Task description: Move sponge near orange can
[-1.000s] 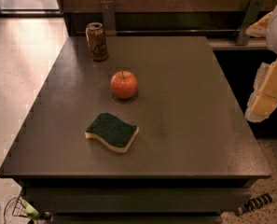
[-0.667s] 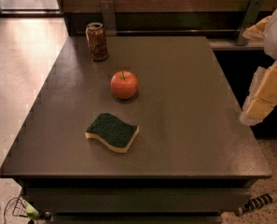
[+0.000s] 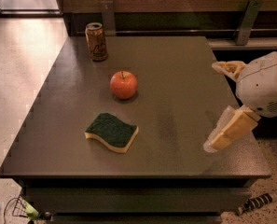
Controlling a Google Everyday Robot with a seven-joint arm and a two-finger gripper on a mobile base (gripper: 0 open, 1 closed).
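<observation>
Apple point(image 3: 123, 84) separates sponge point(image 3: 112, 131) from can point(image 3: 96, 42); claw point(image 3: 213, 105) far right.

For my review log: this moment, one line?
hand open, right grey table edge | green-topped yellow foam sponge front-centre, untouched | orange drink can upright, far-left corner

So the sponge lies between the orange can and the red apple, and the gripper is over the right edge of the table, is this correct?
Not quite. The camera view shows the red apple lying between the orange can and the sponge, not the sponge between them. The gripper is indeed over the right edge of the table.
</observation>
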